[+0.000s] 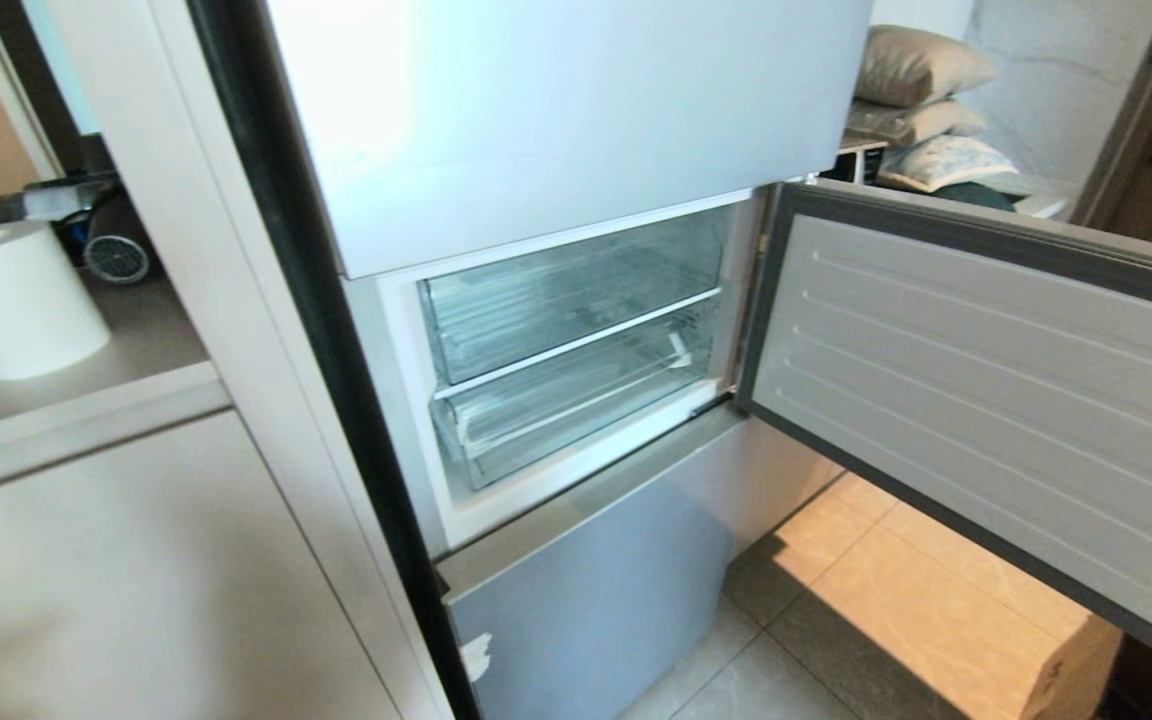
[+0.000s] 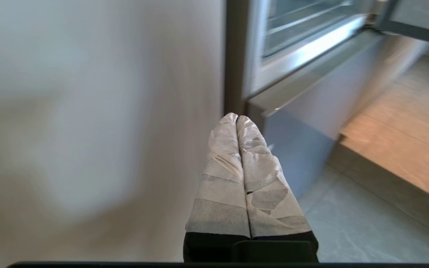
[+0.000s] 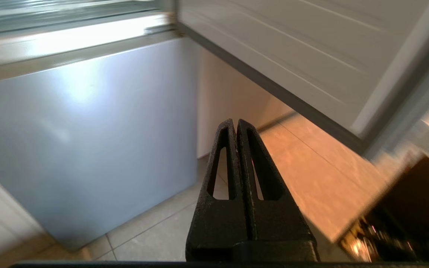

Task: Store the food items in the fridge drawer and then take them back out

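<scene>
The fridge's middle compartment stands open, with two clear plastic drawers stacked inside, both pushed in. The lower, shallower one with a thick front lip is the fridge drawer (image 1: 576,405); the deeper clear bin (image 1: 576,295) sits above it. Both look empty, and the food items are out of view. Neither arm shows in the head view. My left gripper (image 2: 237,117), its fingers wrapped in white tape, is shut on nothing and points at the fridge's lower left corner. My right gripper (image 3: 235,121), bare black, is shut on nothing, low in front of the bottom door panel (image 3: 84,130).
The open compartment door (image 1: 986,400) swings out to the right at chest height, over a cardboard box (image 1: 946,620) on the tiled floor. A pale cabinet (image 1: 136,580) flanks the fridge on the left, with a paper roll (image 1: 21,300) on its counter. Pillows (image 1: 921,65) lie behind.
</scene>
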Robot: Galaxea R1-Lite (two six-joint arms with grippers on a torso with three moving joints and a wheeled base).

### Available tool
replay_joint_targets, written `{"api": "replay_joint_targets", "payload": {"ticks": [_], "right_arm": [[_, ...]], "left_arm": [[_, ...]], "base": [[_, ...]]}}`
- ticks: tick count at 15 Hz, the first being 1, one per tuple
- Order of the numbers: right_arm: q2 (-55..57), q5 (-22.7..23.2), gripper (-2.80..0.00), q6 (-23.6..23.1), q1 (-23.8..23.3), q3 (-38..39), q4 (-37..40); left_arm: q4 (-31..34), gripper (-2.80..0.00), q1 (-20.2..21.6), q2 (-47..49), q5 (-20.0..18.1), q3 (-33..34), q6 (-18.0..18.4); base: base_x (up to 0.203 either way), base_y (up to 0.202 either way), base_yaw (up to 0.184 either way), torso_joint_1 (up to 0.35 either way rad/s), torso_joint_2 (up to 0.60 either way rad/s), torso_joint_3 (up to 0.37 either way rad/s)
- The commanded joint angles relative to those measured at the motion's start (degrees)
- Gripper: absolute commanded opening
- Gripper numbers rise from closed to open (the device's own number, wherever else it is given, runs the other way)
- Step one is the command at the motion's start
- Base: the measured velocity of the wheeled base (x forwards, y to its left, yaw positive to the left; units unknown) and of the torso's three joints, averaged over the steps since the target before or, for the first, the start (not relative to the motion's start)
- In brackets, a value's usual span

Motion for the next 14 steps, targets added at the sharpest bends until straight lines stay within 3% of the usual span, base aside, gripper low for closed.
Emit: {"api": "replay_joint_targets", "payload": {"ticks": [1, 6, 9, 10, 12, 14], "right_arm": [[0.11, 0.14, -2.80, 1.13, 0.02, 0.00, -0.04], [3.74, -0.73, -2.80, 4.64, -0.26, -0.61, -2.70], [15.10, -5.42, -2.80, 21.43, -2.41, -9.01, -10.36], [20.50, -6.64, -2.80, 27.18, -5.32, -12.63, -12.07], [28.73, -6.07, -2.80, 34.38, -16.40, -16.54, -16.80], [34.58, 0.94, -2.80, 39.52, -32.11, -18.02, -23.33]], "left_arm": [[0.00, -2.80, 0.00, 0.01, 0.02, 0.00, -0.01], [0.00, -2.80, 0.00, 0.01, 0.02, 0.00, -0.01], [0.00, -2.80, 0.00, 0.01, 0.02, 0.00, -0.01], [0.00, -2.80, 0.00, 0.01, 0.02, 0.00, -0.01], [0.00, -2.80, 0.00, 0.01, 0.02, 0.00, -0.01], [0.00, -2.80, 0.00, 0.01, 0.02, 0.00, -0.01]], "base": [[0.000, 0.007, -0.173, 0.002, 0.00, 0.002], [0.000, 0.003, -0.099, 0.003, 0.00, 0.002], [0.000, 0.000, 0.000, 0.000, 0.00, 0.000], [0.000, 0.000, 0.000, 0.000, 0.00, 0.000], [0.000, 0.000, 0.000, 0.000, 0.00, 0.000], [0.000, 0.000, 0.000, 0.000, 0.00, 0.000]]}}
